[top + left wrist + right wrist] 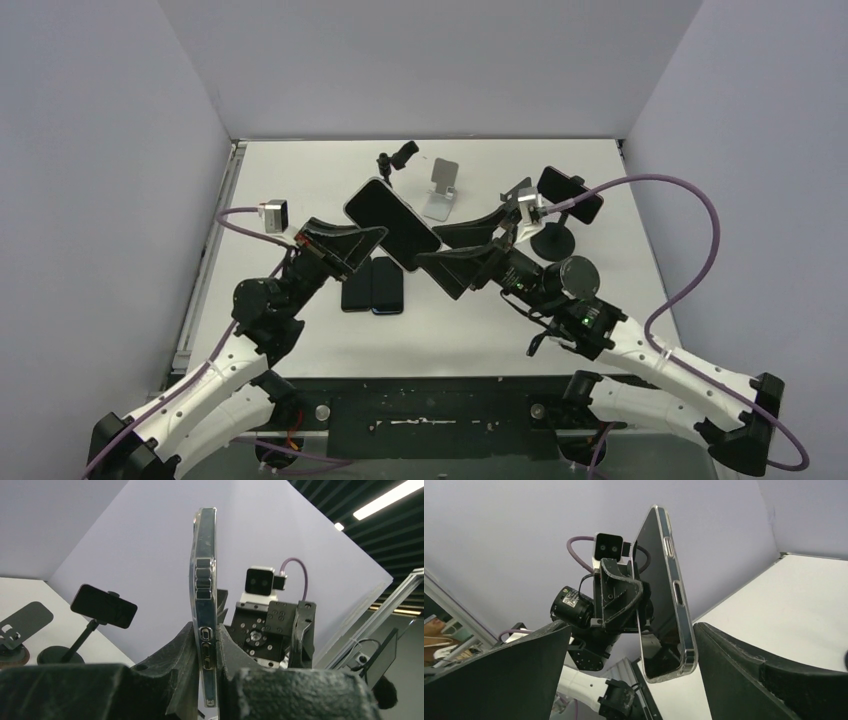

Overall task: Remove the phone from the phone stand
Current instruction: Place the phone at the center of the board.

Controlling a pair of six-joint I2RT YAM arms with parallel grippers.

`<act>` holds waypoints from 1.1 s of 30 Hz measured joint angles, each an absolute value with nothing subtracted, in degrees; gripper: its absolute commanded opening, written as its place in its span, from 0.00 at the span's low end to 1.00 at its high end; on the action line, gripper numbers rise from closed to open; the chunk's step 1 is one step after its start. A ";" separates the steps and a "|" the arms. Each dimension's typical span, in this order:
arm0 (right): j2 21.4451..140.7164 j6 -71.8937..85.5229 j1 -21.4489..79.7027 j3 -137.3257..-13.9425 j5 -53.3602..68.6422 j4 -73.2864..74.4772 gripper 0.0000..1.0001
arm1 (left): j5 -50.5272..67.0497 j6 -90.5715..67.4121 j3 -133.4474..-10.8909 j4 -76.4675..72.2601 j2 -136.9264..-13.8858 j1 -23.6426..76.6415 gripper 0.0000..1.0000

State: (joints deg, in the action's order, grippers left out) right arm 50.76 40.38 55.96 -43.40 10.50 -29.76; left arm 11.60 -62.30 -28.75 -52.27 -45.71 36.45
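Left fingers [167, 677] are pinching the phone [392, 222] across its faces near the middle of one long side, holding it aloft over the worktop [300, 170], 8 o'clock of the silver stand [441, 190]. Right fingers [524, 672] are gaping wide either side, touching nothing. Probably stiff, light, slick-cased; glass fragile, so hold the flat faces.

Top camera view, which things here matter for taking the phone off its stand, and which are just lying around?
Job: clear-cased phone, shut in the left gripper; right gripper, open around it; empty silver stand, probably its own.
Lying about: two flat phones; small black clamp; mounted phone on a round-base holder.
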 measured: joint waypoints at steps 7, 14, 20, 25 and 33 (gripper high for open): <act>47.59 29.87 55.92 -57.28 10.96 -4.62 0.96 | 24.10 -60.20 -30.35 -45.50 -44.82 36.40 0.00; 47.81 24.27 55.92 -64.40 15.88 9.61 0.90 | 38.74 -61.28 -30.70 -43.09 -45.69 36.40 0.00; 48.75 25.12 55.90 -63.51 19.64 13.50 0.82 | 45.15 -62.26 -30.70 -43.29 -45.91 36.40 0.00; 48.07 28.75 55.90 -59.99 25.47 11.22 0.77 | 47.31 -62.57 -30.74 -43.53 -45.93 36.40 0.00; 48.38 34.28 55.88 -54.26 31.11 6.55 0.56 | 47.83 -62.78 -30.74 -44.40 -45.93 36.45 0.00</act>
